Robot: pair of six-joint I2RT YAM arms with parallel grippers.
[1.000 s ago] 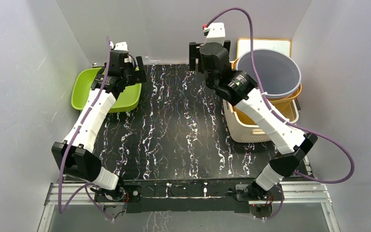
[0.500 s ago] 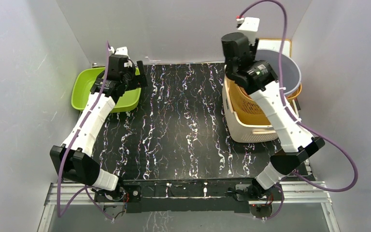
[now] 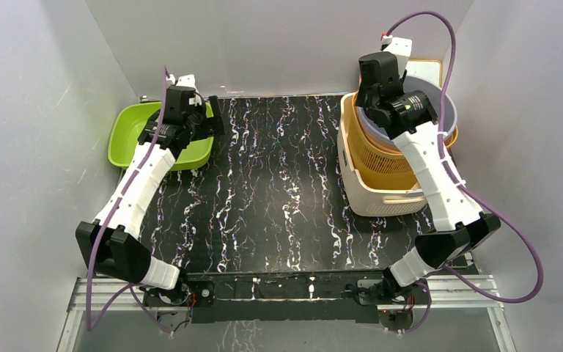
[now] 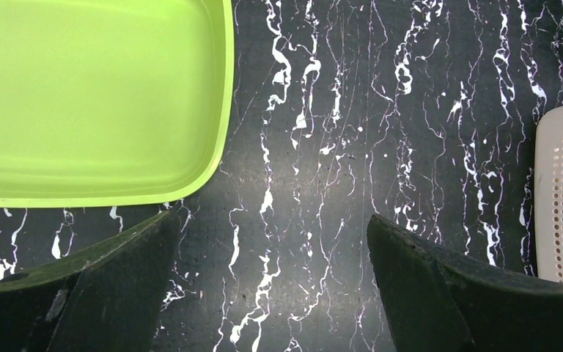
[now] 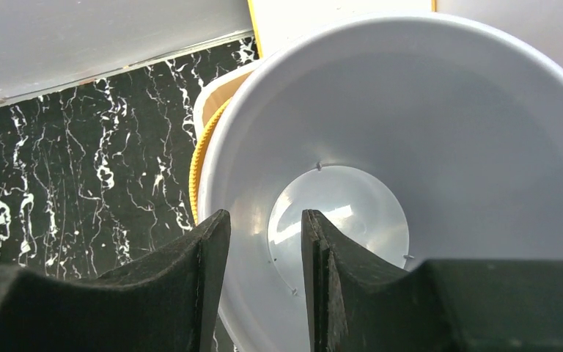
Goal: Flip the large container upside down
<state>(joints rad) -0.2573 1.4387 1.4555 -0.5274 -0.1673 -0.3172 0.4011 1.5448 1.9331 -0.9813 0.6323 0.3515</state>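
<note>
Two nested baskets, orange basket (image 3: pixel 381 158) inside white basket (image 3: pixel 377 199), hold the grey bucket (image 5: pixel 447 147) at the far right of the table (image 3: pixel 278 191). The bucket is upright, mouth up, axis vertical. Right gripper (image 5: pixel 265 218) hangs over its left rim, fingers narrowly apart, gripping nothing. Left gripper (image 4: pixel 273 220) is spread wide, empty, by the green tray (image 4: pixel 95 95), well apart from the bucket. Judgement: the right arm is nearer and must descend to straddle the rim wall.

The bench (image 3: pixel 278 191) is a black slab veined with white streaks. Two things rest directly on it, well apart: a lime-green tray (image 3: pixel 126 139) at its far left corner, and a cream perforated basket (image 3: pixel 381 202) along its right edge, reaching toward the far corner.
</note>
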